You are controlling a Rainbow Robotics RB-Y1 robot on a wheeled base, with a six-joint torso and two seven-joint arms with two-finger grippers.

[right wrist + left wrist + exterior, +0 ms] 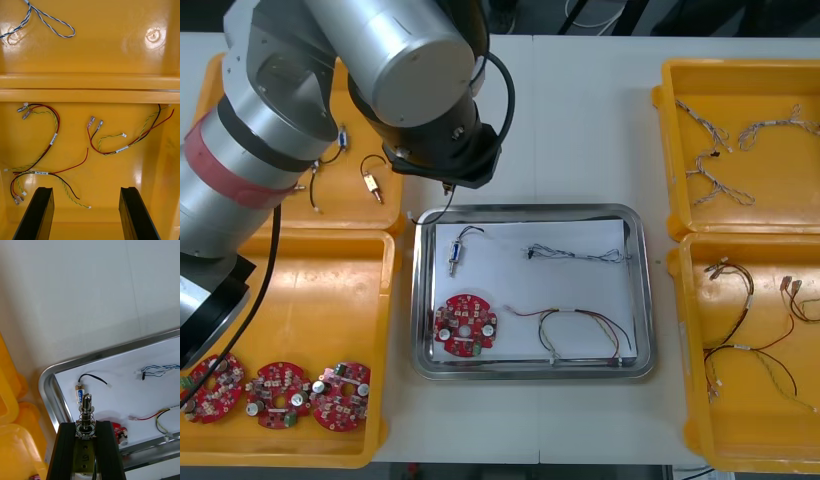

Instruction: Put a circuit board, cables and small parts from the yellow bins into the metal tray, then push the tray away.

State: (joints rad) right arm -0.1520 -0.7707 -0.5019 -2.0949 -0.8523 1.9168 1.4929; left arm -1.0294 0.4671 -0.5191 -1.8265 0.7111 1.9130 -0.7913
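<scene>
My left pincer (87,424) is clenched on a small sprung metal part (85,410), poised near the upper-left corner of the metal tray (530,211) in the front view. Released this near the rim, it could bounce or roll out onto the worktop (580,120). My right pincer (86,190) hangs released over the lower-right yellow bin (690,420).

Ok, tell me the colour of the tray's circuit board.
Circuit board: red, best in front view.
</scene>
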